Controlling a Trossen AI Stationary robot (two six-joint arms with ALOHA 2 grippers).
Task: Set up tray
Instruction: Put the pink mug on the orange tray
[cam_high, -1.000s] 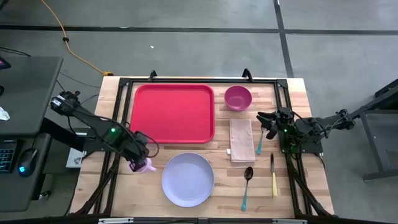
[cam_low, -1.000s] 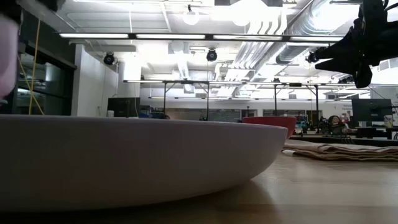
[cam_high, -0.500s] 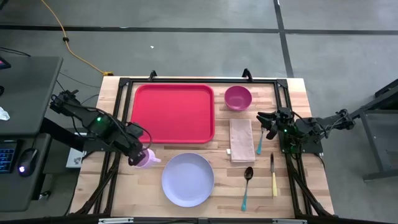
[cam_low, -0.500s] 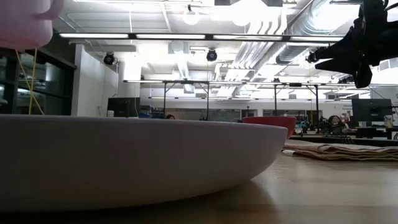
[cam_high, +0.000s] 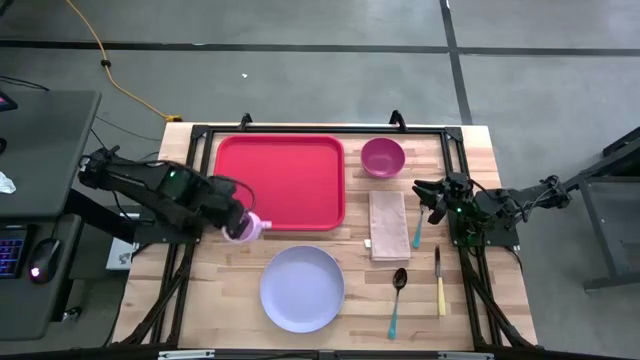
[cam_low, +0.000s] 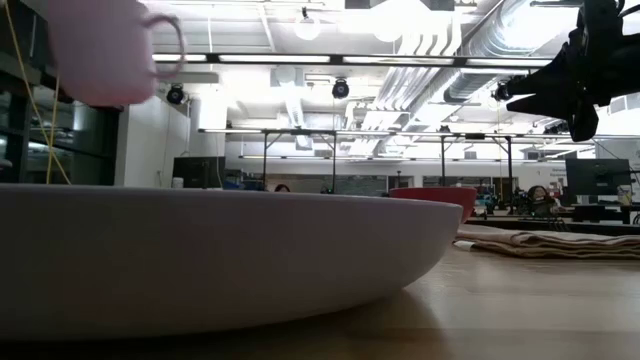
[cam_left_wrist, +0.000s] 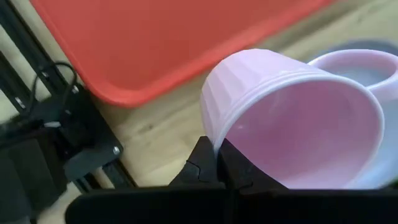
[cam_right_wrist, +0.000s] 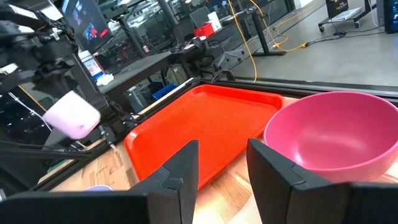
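Observation:
A pale pink cup (cam_high: 244, 229) with a handle (cam_low: 170, 45) hangs above the table beside the near left corner of the red tray (cam_high: 278, 180), which lies flat at the back left. My left gripper (cam_left_wrist: 217, 169) is shut on the cup. The cup also shows in the right wrist view (cam_right_wrist: 71, 116). My right gripper (cam_right_wrist: 221, 165) stands open and level at the table's right side, pointing toward the magenta bowl (cam_right_wrist: 329, 134) with nothing between its fingers. My left gripper pinches the cup's rim (cam_left_wrist: 216, 148) between its two fingers, one inside the cup's mouth and one outside its wall. The fingers come from above, pointing steeply down. The cup hangs clear of the table, roughly upright, its handle toward the table's right.
A lavender plate (cam_high: 302, 288) lies near the front edge. A folded beige napkin (cam_high: 388, 225) lies right of the tray with a teal-handled fork (cam_high: 418, 230) beside it. A spoon (cam_high: 398, 298) and a knife (cam_high: 439, 282) lie at the front right. The magenta bowl (cam_high: 382, 157) stands at the back.
My left gripper has risen and gone toward the table's far edge and a little to the right, up to the tray's near left corner. It has rolled as it went. The cup has gone with it, higher above the table, and has turned about.

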